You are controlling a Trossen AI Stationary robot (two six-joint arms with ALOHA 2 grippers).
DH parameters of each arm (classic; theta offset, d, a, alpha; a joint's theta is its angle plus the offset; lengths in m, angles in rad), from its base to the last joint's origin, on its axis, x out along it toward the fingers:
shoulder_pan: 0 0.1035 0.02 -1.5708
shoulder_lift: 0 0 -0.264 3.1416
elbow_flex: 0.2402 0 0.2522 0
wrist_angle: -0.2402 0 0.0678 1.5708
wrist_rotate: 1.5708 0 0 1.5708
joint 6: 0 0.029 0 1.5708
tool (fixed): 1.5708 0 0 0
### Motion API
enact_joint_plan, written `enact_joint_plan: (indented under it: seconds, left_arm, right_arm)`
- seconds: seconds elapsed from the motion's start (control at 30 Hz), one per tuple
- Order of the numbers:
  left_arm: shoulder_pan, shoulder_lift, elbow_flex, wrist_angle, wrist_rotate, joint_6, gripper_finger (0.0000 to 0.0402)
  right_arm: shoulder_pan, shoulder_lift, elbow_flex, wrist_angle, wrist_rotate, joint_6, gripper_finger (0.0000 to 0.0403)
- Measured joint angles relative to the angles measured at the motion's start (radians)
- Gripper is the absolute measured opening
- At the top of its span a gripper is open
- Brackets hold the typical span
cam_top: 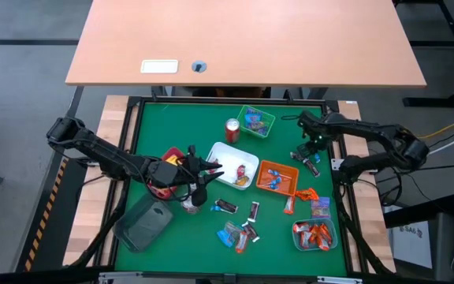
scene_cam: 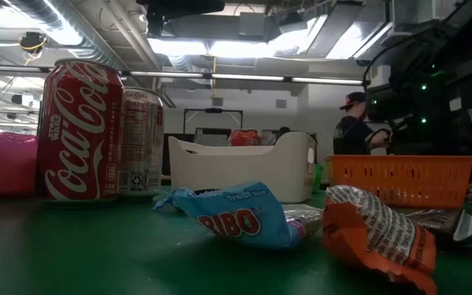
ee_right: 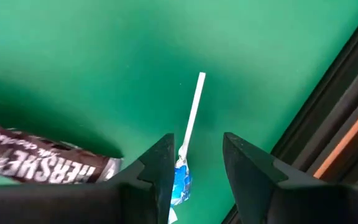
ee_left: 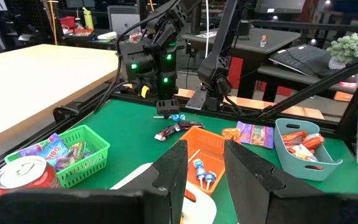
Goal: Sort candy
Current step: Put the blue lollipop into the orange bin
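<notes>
Six trays on the green table point(cam_top: 172, 126): green tray point(cam_top: 256, 121), white tray point(cam_top: 228, 161), orange tray point(cam_top: 277, 178), blue-grey tray point(cam_top: 315, 234), red tray, dark grey tray. One red can point(cam_top: 232, 129) beside the green tray. Right gripper point(ee_right: 191, 163) open, empty, directly over a lollipop point(ee_right: 188, 134), white stick pointing away; one dark chocolate bar point(ee_right: 42, 160) just beside. Left gripper point(ee_left: 204, 163) open, empty, above the white tray. Seen low down: blue packet point(scene_cam: 236, 215), orange packet point(scene_cam: 375, 233).
</notes>
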Motion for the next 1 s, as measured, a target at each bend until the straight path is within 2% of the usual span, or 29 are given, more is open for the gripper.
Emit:
enact_joint_plan:
  seconds: [0.3, 0.4, 0.6, 0.8, 1.0]
  left_arm:
    - [0.000, 0.000, 0.000, 0.000, 0.000, 0.000, 0.0099]
    - [0.000, 0.000, 0.000, 0.000, 0.000, 0.000, 0.0099]
    - [0.000, 0.000, 0.000, 0.000, 0.000, 0.000, 0.0099]
    - [0.000, 0.000, 0.000, 0.000, -0.001, 0.000, 0.0099]
    - [0.000, 0.000, 0.000, 0.000, -0.001, 0.000, 0.0099]
  right_arm:
    - [0.002, 0.113, 0.005, 0.005, -0.001, 0.002, 0.0123]
    - [0.002, 0.114, 0.004, 0.009, -0.015, 0.003, 0.0093]
    - [0.002, 0.115, 0.004, 0.019, -0.034, -0.005, 0.0010]
    - [0.002, 0.110, 0.055, -0.048, -0.080, -0.062, 0.0024]
    - [0.003, 0.036, 0.151, -0.114, -0.126, -0.114, 0.0006]
